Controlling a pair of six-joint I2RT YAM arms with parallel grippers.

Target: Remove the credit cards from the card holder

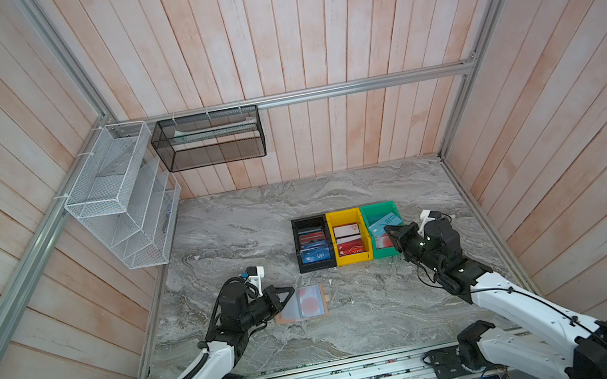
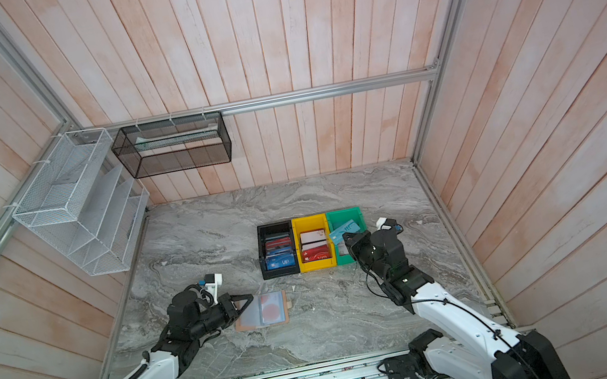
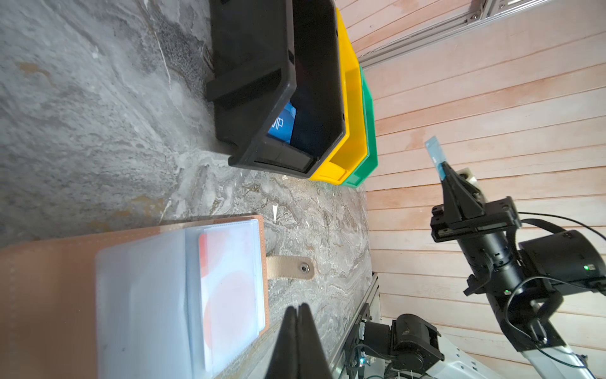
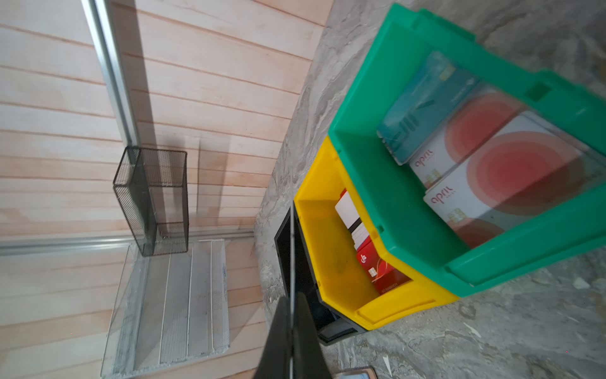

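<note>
Jaws on your left gripper (image 1: 291,289) are pressed together and empty, their tip at the left edge of the card holder (image 1: 282,321). It lies open on the surface with a pale red-circle card (image 1: 310,300) in a clear sleeve. Further right, the jaws of your right gripper (image 1: 388,229) pinch a teal card (image 1: 383,222) by one end above the green bin (image 1: 384,253). Expect the sleeved card to be light, stiff and slick, so pin the floppy holder and pinch the card's edge at the sleeve mouth.
</note>
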